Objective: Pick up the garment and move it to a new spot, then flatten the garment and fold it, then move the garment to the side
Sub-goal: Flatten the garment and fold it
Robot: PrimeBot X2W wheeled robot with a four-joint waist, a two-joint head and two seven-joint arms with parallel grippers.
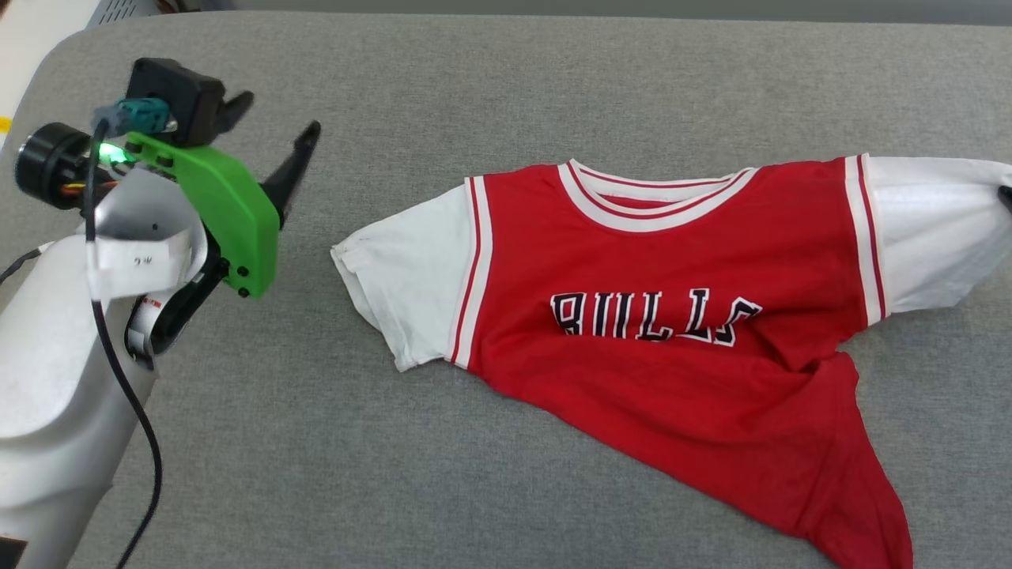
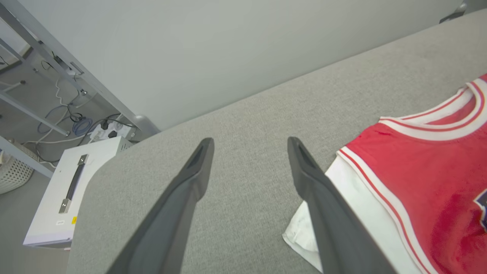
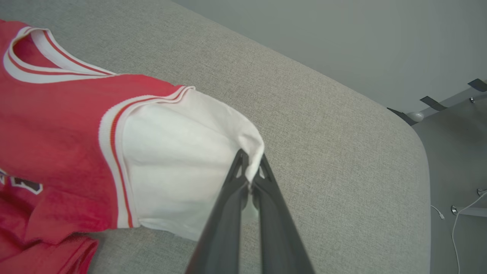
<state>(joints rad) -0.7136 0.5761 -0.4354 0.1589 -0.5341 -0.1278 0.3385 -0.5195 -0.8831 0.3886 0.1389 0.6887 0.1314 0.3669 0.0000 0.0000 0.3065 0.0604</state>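
Your garment (image 1: 632,261) reads "BULLS"; right wrist view shows your right claw (image 3: 252,160) clamped on its sleeve (image 3: 182,152), left claw (image 2: 250,140) apart.

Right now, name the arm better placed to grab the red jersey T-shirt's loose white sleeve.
Left. The left gripper is open near that loose white sleeve; the right gripper is shut on the other white sleeve.

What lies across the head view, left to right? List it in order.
The robot's left gripper with two dark fingers → white short sleeve of the red jersey garment → its red chest with black letters → its other white sleeve → right gripper's dark tip.
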